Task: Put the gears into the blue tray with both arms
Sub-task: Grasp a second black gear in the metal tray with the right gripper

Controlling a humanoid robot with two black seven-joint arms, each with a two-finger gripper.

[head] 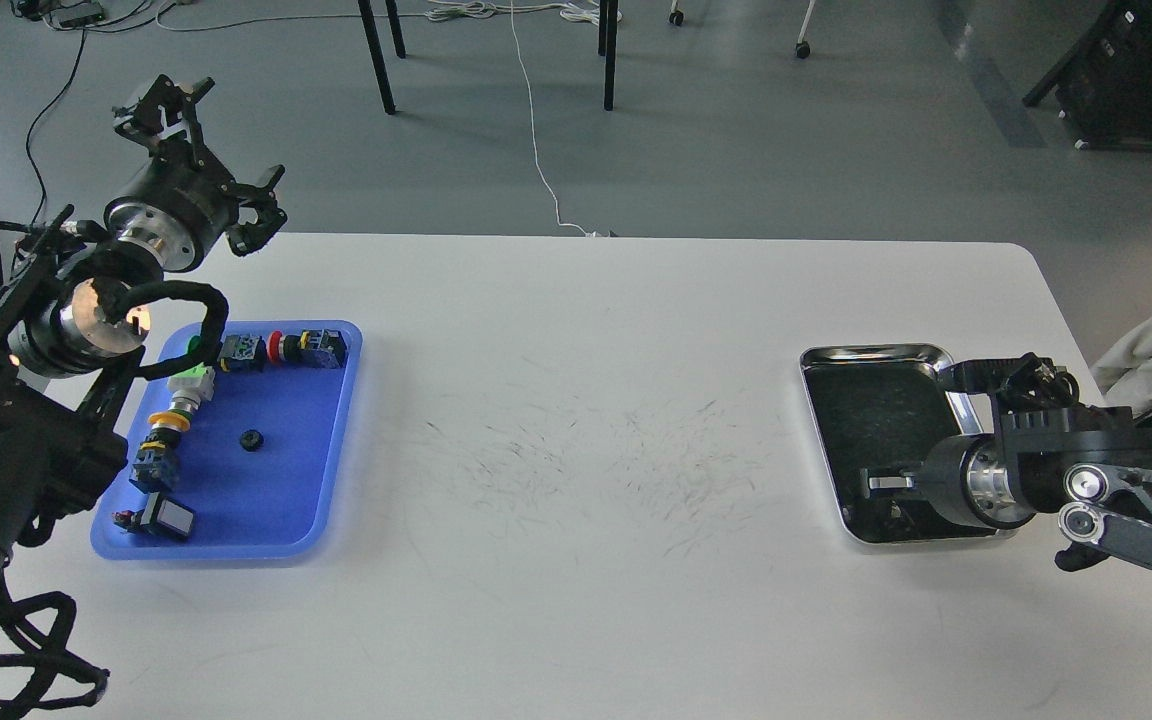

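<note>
On the white table [576, 420], your blue tray [281, 520] sits toward nine o'clock and the steel tray [871, 355] toward three o'clock, well apart. One gear [252, 440] lies flat on the blue floor near the tray's middle, clear of the push-button switches [281, 349] lined along its twelve o'clock and nine o'clock sides. Whether more gears wait in the steel tray you cannot tell; its dark inside hides anything that small.

Your left tool [201, 160] hangs raised beyond the tray's eleven o'clock corner, its claws spread and holding nothing. Your right tool [886, 490] reaches low into the steel tray's six o'clock end; its fingers are drawn together, but you cannot tell whether it is pinching anything.

Judge a gear as light, stiff and hard, probably slick on steel. It is thin and lies flat, so it should skate sideways if you nudge it. Take hold across the toothed rim, fingertips on opposite sides, coming straight down; the teeth should give some bite. Pinch gently but fully, since so small a piece can flick out.
</note>
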